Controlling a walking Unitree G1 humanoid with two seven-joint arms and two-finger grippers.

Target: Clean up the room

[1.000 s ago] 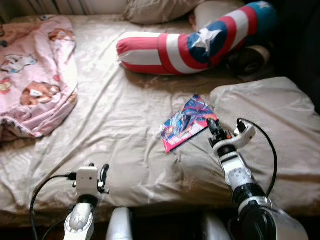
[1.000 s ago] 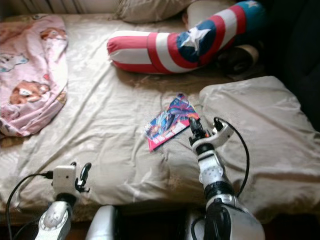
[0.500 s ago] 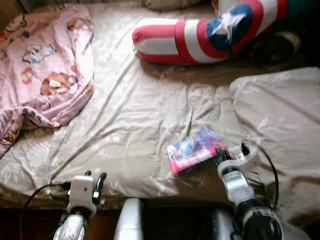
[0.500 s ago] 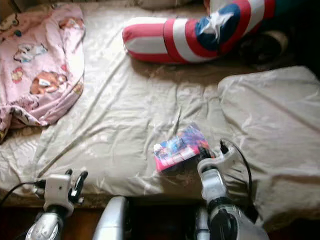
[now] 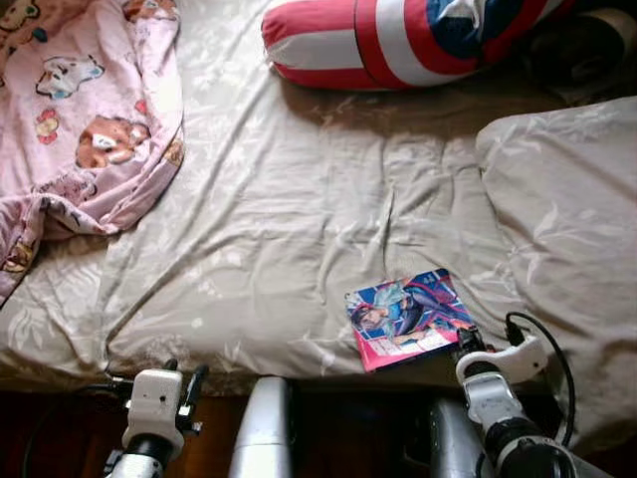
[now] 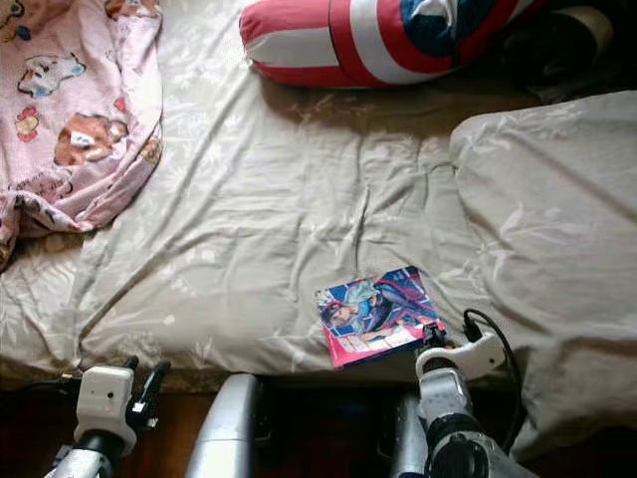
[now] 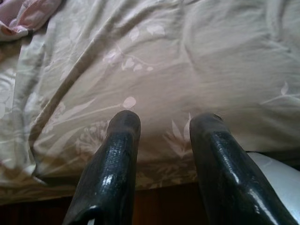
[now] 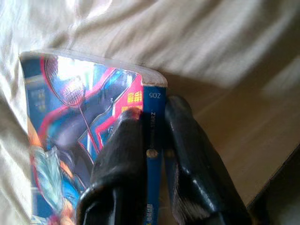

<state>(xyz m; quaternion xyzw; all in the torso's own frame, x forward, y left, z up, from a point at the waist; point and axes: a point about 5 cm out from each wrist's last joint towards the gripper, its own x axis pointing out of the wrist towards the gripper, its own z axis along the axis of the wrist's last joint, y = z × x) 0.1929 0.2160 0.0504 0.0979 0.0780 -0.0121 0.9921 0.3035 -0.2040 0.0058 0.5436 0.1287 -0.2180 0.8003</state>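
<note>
**Book pinched by its spine at the edge of the bed**

Head views: A bed covered by a beige sheet takes up most of the scene. A pink blanket with cartoon bears is bunched at the robot's far left, a red, white and blue striped bolster lies across the far side, and a beige pillow sits to the right. A colourful book is held tilted in the right gripper near the close edge of the bed, just beside the pillow. The right gripper meets the book's near corner, low and at the mattress edge, which looks like a way to hold the thin book from the side rather than from above. The left gripper hangs above the bed edge, well apart from the book and idle.

Left wrist view: its two black fingers stand parted with a clear gap, nothing between them, and the flowered sheet lies ahead.

Right wrist view: the two fingers are closed tight on the book's blue spine, one on the cover side and one on the back. Holding the spine probably keeps the pages from fanning out when the book is moved for tidying.
</note>
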